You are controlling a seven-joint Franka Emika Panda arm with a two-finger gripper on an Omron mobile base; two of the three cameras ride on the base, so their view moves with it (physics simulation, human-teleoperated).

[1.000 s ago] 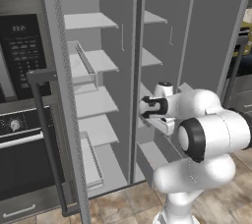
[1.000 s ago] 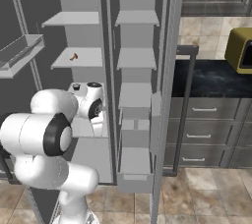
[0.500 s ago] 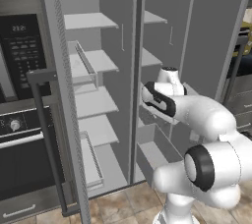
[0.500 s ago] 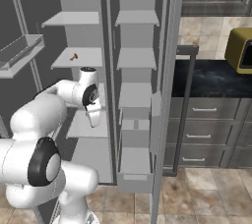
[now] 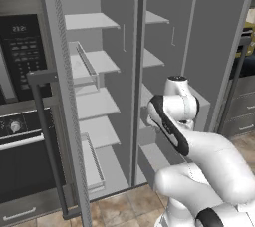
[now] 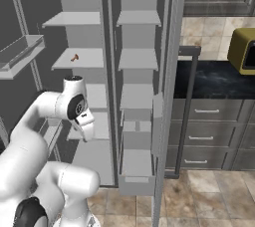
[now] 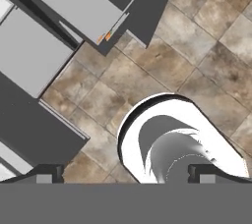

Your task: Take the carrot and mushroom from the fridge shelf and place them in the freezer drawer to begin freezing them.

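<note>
Shows the jaws (image 7: 128, 171) wide open, with nothing held between them. Points them down at the brown tiled floor (image 7: 197, 31). Finds the mushroom (image 6: 74, 57), a tiny brown bit, lying on the fridge shelf (image 6: 89, 62), up above the jaws and well apart from them. Finds the freezer drawer (image 6: 135, 185) pulled out low down, below the jaws and off to one side, also well apart.

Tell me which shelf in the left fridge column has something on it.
The fridge shelf second from the top in the right base view: a tiny orange-brown item lies on it. The shelf above it is bare.
</note>
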